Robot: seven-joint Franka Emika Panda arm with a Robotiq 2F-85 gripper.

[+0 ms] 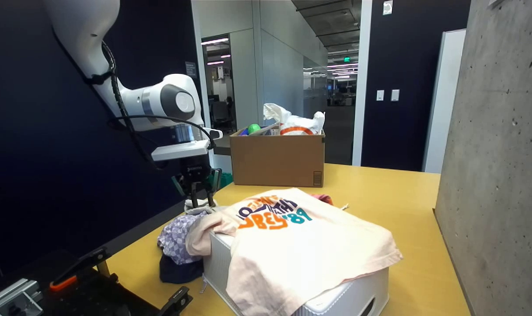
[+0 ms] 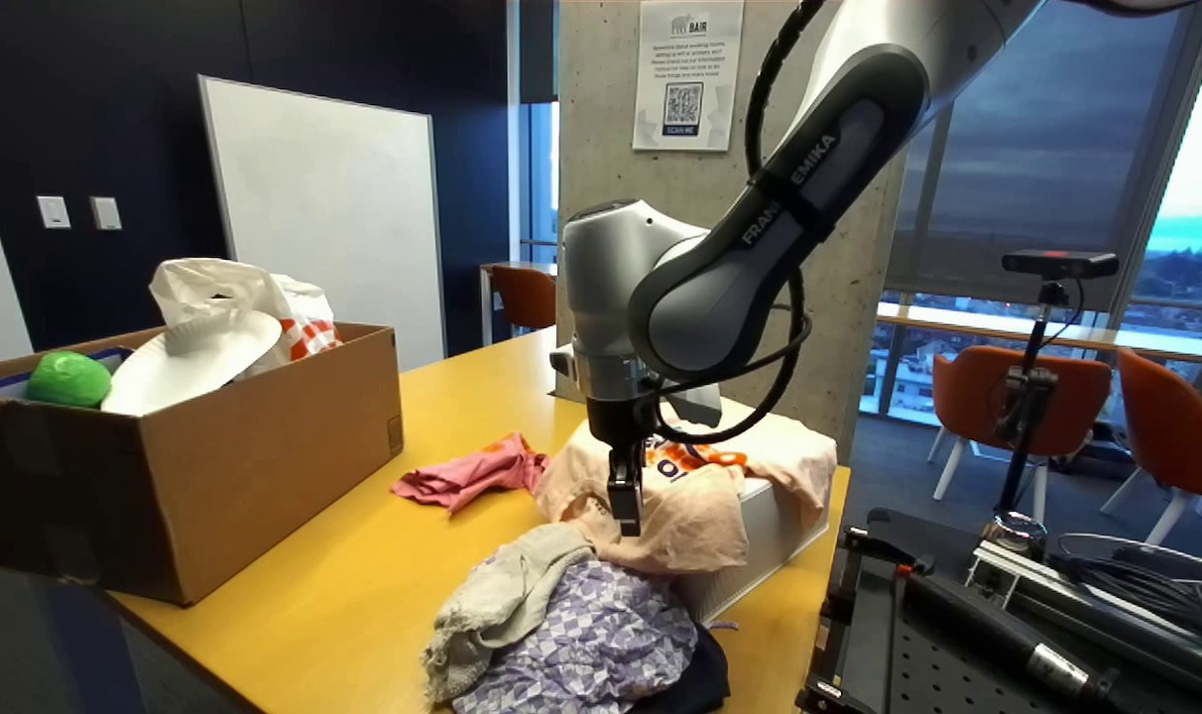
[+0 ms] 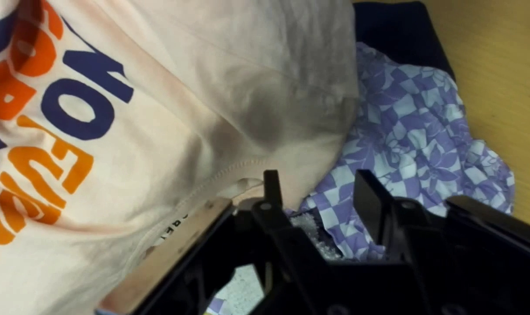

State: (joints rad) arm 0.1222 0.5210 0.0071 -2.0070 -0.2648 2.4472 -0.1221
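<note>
My gripper [image 3: 317, 183] is open in the wrist view, with a gap between its fingers and no cloth gripped. It points down over the pile's edge in both exterior views [image 1: 203, 204] [image 2: 626, 521]. Nearest to it is a peach T-shirt [image 1: 301, 254] with orange, navy and teal lettering, draped over a white box [image 1: 222, 259]. The shirt's collar [image 3: 230, 175] lies by the left finger. Beyond the right finger spreads a purple-and-white checked cloth [image 3: 409, 144]. A grey cloth [image 2: 507, 585] and a navy cloth [image 2: 702, 669] share that pile. Whether a fingertip touches the shirt, I cannot tell.
A cardboard box [image 1: 277, 160] stands on the yellow table [image 1: 380, 197], holding a green ball [image 2: 69, 380], a paper plate [image 2: 194, 362] and a white bag [image 1: 301, 124]. A pink cloth [image 2: 472, 473] lies nearby. A concrete pillar [image 1: 494, 153] borders the table.
</note>
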